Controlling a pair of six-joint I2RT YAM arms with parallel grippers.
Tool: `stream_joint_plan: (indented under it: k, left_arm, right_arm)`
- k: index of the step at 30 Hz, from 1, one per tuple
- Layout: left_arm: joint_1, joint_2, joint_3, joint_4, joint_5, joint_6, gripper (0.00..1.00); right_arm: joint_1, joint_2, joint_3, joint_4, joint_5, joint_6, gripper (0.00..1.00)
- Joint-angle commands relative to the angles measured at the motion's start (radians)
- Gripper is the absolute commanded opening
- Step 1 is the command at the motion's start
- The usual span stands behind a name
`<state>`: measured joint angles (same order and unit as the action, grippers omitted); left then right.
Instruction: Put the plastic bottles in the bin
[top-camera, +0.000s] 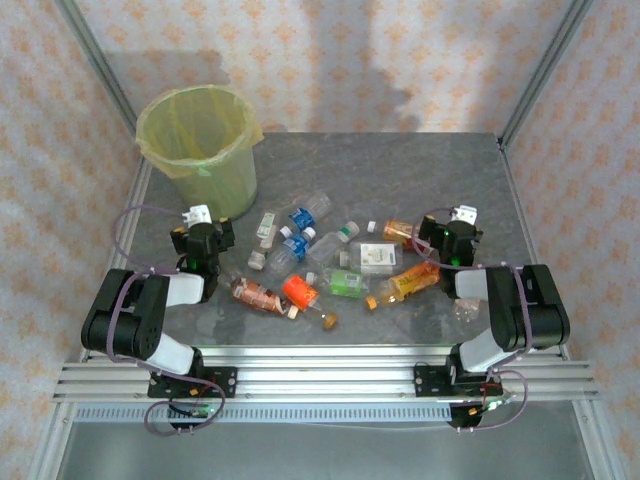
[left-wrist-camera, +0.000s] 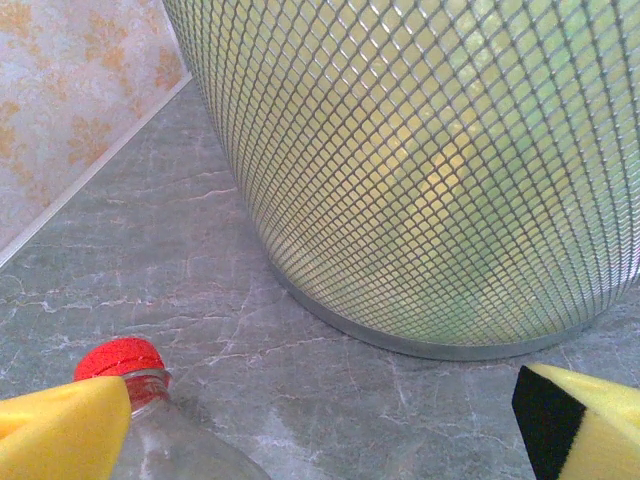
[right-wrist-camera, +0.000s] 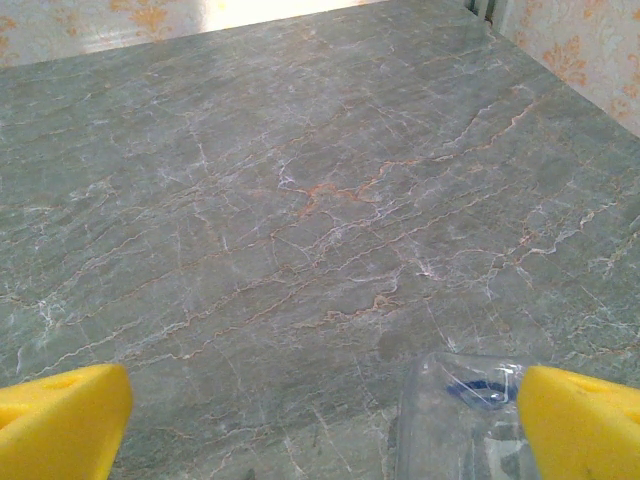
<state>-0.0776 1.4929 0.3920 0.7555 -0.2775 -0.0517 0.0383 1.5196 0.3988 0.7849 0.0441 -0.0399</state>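
So: plastic bottles (top-camera: 320, 265) lie scattered mid-table (top-camera: 400, 180), bin (top-camera: 200, 145) at far-left corner, just beyond my left jaws. Both jaws spread wide, nothing held. Red-cap bottle (left-wrist-camera: 122, 362) sits off-centre btw left pads (left-wrist-camera: 60, 430); I'd centre, drop lower, then pinch its body.

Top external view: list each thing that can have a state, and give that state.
bin, upright, open at the top, lined with a bag.
plastic bottles, scattered on the table, outside the bin.
left gripper, open, holding nothing.
right gripper, open, holding nothing.
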Motion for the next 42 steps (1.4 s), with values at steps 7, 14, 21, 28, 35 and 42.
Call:
stream_joint_plan:
  k: [7, 14, 21, 28, 35, 42]
  left_arm:
    - [0.006, -0.087, 0.029, -0.075, -0.029, 0.006, 1.00]
    - [0.009, -0.278, 0.063, -0.269, -0.112, -0.017, 1.00]
    - [0.095, -0.452, 0.112, -0.464, -0.115, -0.183, 1.00]
    - [0.313, -0.544, 0.199, -0.660, 0.012, -0.377, 1.00]
    - [0.443, -0.393, 0.386, -0.784, 0.151, -0.470, 1.00]
    - [0.485, -0.089, 0.665, -0.864, 0.271, -0.551, 1.00]
  right_arm:
    - [-0.006, -0.057, 0.070, -0.140, 0.011, -0.006, 0.99]
    - [-0.006, -0.151, 0.076, -0.217, 0.047, 0.004, 0.99]
    - [-0.005, -0.295, 0.103, -0.371, 0.092, -0.017, 0.99]
    - [-0.005, -0.431, 0.114, -0.501, 0.110, 0.031, 0.99]
    - [-0.005, -0.463, 0.200, -0.668, 0.121, 0.129, 0.99]
    - [0.001, -0.467, 0.272, -0.782, 0.112, 0.157, 0.99]
